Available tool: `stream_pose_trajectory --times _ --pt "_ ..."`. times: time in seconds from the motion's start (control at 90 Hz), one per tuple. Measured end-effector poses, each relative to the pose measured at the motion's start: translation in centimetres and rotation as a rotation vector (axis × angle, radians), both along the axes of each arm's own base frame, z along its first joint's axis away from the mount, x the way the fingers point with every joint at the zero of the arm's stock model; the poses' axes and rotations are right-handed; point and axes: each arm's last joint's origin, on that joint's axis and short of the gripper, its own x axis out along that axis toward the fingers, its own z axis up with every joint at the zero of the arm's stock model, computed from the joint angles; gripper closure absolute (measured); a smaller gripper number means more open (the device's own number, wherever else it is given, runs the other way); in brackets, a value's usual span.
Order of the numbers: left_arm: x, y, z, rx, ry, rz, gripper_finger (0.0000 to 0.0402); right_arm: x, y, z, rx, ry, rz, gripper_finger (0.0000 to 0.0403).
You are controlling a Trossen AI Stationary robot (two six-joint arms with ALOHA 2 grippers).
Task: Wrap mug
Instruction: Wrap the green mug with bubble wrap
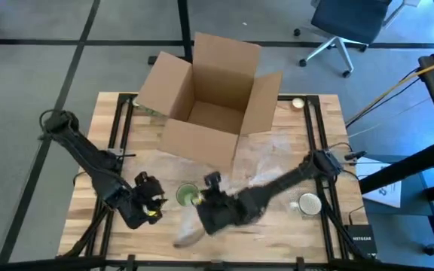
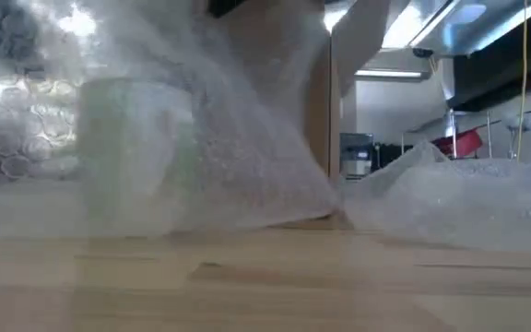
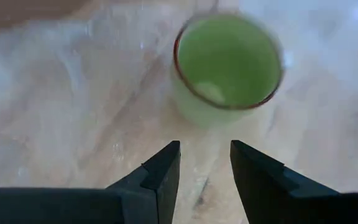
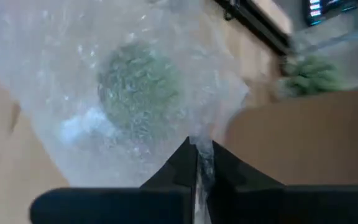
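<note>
right gripper (image 4: 202, 163) pinching bubble wrap (image 4: 73, 68) beside green mug (image 1: 187, 196)

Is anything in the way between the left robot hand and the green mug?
Nothing visible. The left gripper points at the green ceramic mug with open jaws and only wooden table covered with clear bubble wrap between. The right gripper pinches the clear bubble wrap sheet beside it.
</note>
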Motion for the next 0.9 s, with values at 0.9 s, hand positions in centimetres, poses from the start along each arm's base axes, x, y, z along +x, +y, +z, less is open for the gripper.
stream_pose_trajectory --times 0.9 --pt "5.6 0.3 -3.0 0.105 -0.065 -0.016 0.0277 4.4 -4.7 -4.1 0.313 0.021 -0.073 0.0403"
